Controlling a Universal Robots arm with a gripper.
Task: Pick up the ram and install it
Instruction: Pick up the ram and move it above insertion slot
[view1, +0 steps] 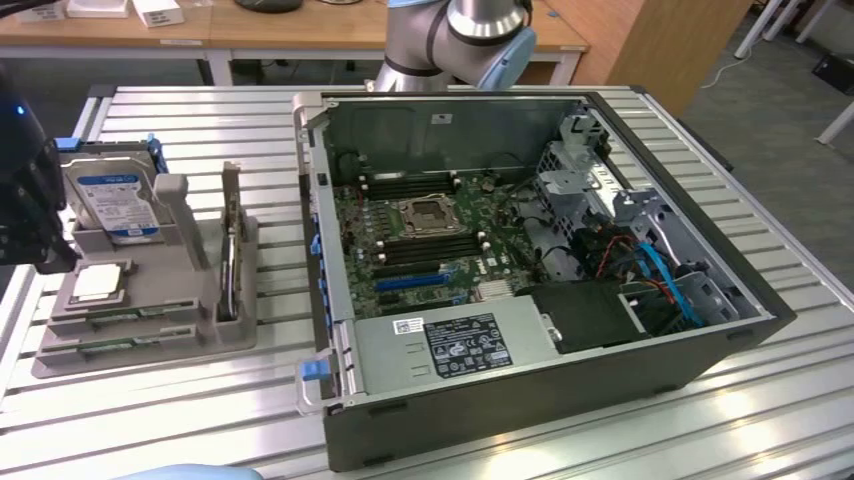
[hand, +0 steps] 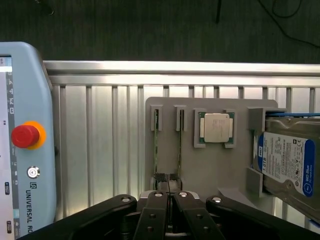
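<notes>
The arm holds its claw (hand: 167, 180) pointing straight down above the gray holder (hand: 215, 167), over its edge. The claw is squeezed all the way together and holds nothing. The ram (hand: 179, 145) sits on its thin side in a slot of the holder.

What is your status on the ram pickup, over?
Gripper shut, empty, above the grey holder. Ram seated in its slot, second stick beside it. CPU and hard drive sit further along, apart from the sticks.
</notes>
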